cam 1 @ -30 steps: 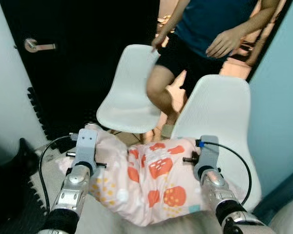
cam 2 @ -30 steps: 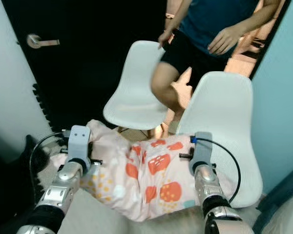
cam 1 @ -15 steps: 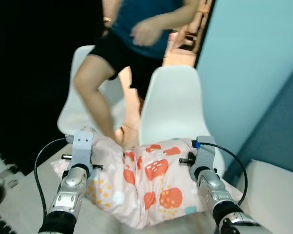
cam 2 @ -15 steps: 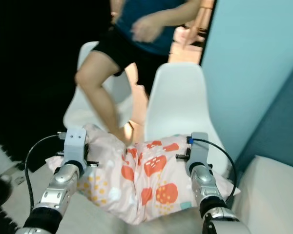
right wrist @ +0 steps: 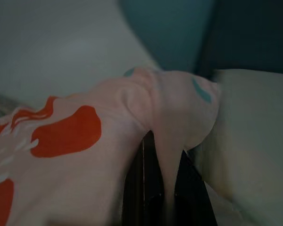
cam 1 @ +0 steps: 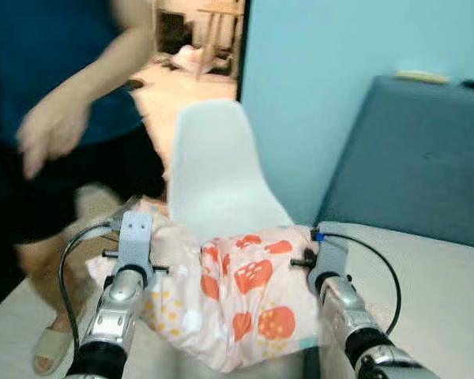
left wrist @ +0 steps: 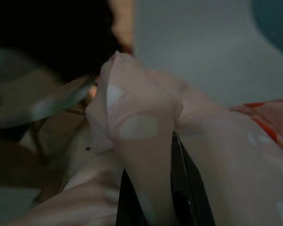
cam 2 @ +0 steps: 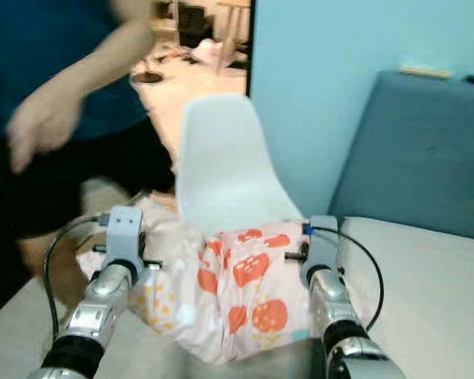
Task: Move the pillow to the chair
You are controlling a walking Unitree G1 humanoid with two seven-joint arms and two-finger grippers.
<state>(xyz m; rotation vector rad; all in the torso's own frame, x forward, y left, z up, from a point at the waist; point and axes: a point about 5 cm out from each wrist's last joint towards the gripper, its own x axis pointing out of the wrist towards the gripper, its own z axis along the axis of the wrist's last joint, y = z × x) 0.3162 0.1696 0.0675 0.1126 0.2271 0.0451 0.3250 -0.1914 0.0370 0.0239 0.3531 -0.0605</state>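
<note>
A pink pillow [cam 1: 245, 292] with red and yellow prints hangs between my two arms, low and close in front of me. My left gripper [left wrist: 153, 193] is shut on a bunched corner of the pillow, its black fingers [left wrist: 186, 188] pinching the cloth. At the opposite corner my right gripper [right wrist: 155, 188] is likewise shut on the pillow [right wrist: 75, 141]. A white shell chair [cam 1: 217, 178] stands straight ahead, just beyond the pillow, with its seat partly hidden behind it.
A person [cam 1: 59, 126] in dark clothes stands close on the left, one sandalled foot [cam 1: 51, 347] on the floor. A blue bed headboard [cam 1: 419, 158] and a pale mattress [cam 1: 442, 276] fill the right. A teal wall [cam 1: 316, 71] rises behind the chair.
The camera has swung right: the dark door and second chair left the picture, the bed came in. Both grippers still hold the pillow the same way.
</note>
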